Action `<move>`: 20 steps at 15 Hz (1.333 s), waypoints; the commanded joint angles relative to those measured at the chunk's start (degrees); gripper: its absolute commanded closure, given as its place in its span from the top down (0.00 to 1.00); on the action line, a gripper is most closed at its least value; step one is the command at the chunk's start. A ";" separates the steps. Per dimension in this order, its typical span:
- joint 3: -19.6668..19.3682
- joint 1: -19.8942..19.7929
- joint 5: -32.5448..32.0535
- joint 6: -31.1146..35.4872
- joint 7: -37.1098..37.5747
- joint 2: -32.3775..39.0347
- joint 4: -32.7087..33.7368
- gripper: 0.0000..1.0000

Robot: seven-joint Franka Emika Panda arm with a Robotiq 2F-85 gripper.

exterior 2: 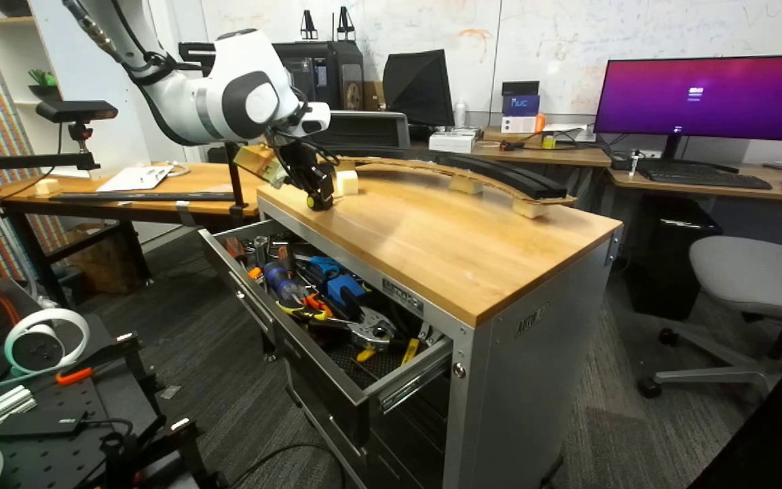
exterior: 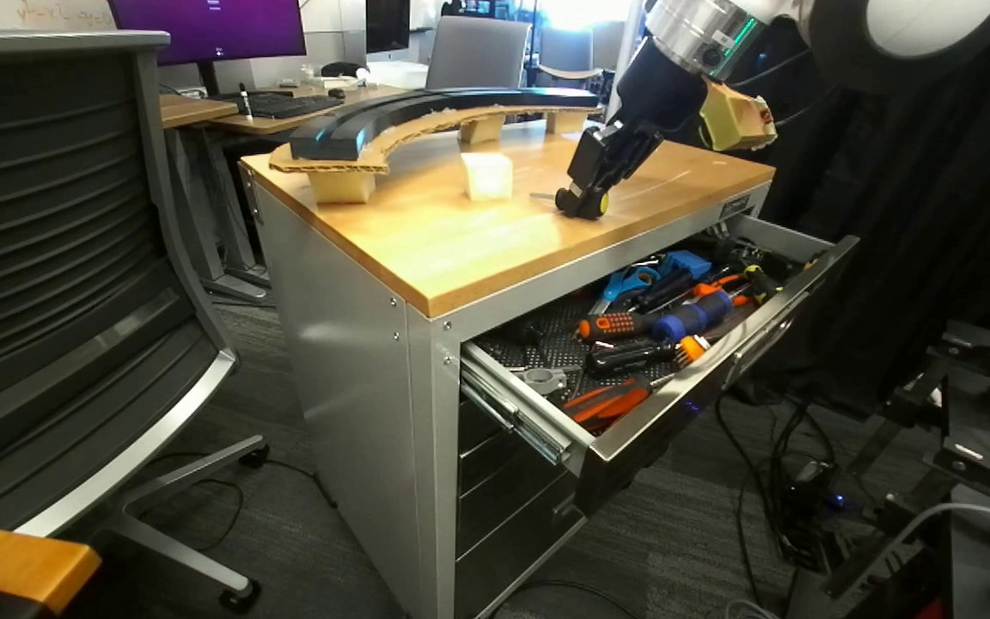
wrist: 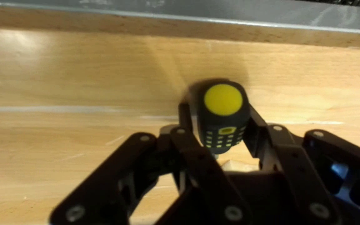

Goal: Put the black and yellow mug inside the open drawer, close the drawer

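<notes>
A strip of tan wooden desk top (wrist: 73, 65) lies between the front edge and the small, squat black and yellow handle (wrist: 223, 100). The black gripper (wrist: 220, 122) has 1 finger (wrist: 184, 117) on each side of it; I can't tell if they squeeze. Past the edge, the wide grey metal drawer (exterior: 663, 425) sticks out, with orange and blue tools (exterior: 693, 316) inside. A pale square block (exterior: 488, 176) stands near. A purple screen (exterior 2: 703, 98) glows at the back.

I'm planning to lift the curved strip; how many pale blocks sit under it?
3 visible in an exterior view: a near-end block, a middle block and a far-end block under the curved strip. Others may be hidden.
</notes>
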 commanded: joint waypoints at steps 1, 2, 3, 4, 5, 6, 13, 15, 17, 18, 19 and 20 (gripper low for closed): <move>11.01 -6.43 8.83 -9.54 -10.40 -6.45 -3.25 0.12; 13.35 -7.51 12.24 -13.04 -15.08 -8.66 -4.28 0.10; 15.89 -8.56 16.90 -16.48 -19.72 -10.70 -5.13 0.10; 17.37 -9.09 20.66 -20.26 -23.73 -12.28 -5.14 0.10; 17.55 -8.62 22.82 -22.72 -25.71 -13.53 -5.19 0.10; 17.60 -8.25 25.05 -25.18 -27.94 -14.68 -5.15 0.10; 16.71 -5.62 34.25 -27.41 -34.03 -17.61 -6.66 0.75; 16.33 -5.73 34.85 -28.52 -33.85 -18.25 -7.31 0.91; 15.39 -6.32 32.28 -30.03 -30.96 -19.84 -9.37 1.00; 14.59 -6.80 29.97 -31.01 -28.16 -20.78 -10.92 1.00; 13.76 -7.36 26.81 -31.46 -24.51 -21.69 -12.94 1.00; 12.92 -8.08 22.50 -31.49 -20.89 -22.40 -15.14 1.00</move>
